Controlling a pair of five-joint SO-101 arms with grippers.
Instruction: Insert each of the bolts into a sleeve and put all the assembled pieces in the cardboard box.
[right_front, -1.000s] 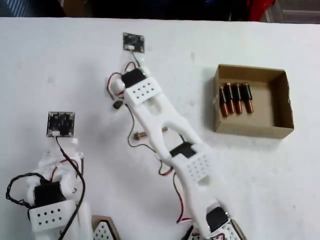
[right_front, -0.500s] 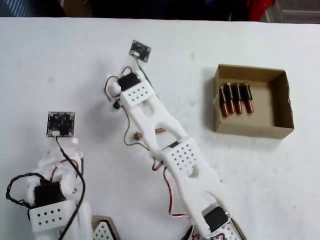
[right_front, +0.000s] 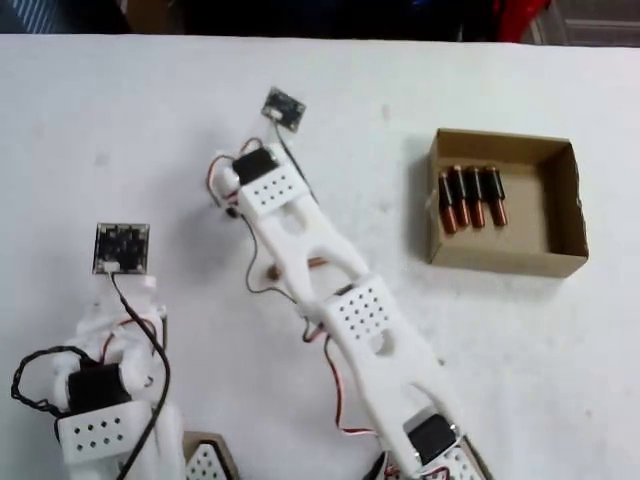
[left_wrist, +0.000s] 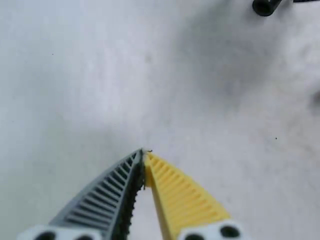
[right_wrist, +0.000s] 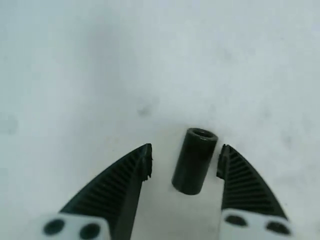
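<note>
From the high view, the cardboard box (right_front: 505, 255) sits on the white table (right_front: 120, 110) with four assembled pieces (right_front: 471, 197) lying side by side against its wall on the arms' side. The right arm (right_front: 350, 310) stretches away from the box, and its wrist ends well apart from it. At that wrist a small black sleeve (right_front: 233, 210) lies on the table, on the side facing away from the box. A copper-coloured bolt (right_front: 318, 263) lies between the sleeve and the box, closer to the sleeve, and is partly covered by the arm's forearm. The left arm (right_front: 100, 400) stands farther from the box than anything else, folded low near the table's near edge.

In the left wrist view, the left gripper (left_wrist: 144, 153) is clenched with nothing in it. Its grey and yellow toothed jaws meet at the tips just above bare table. A black cylinder end, apparently the sleeve (left_wrist: 264, 6), shows far off at the picture's edge.

In the right wrist view, the right gripper (right_wrist: 185, 150) is spread wide with the sleeve (right_wrist: 194, 160) lying between its two black jaws. The sleeve is closer to one jaw than the other, its open bore pointing away from the wrist. Whether either jaw touches it I cannot tell.
</note>
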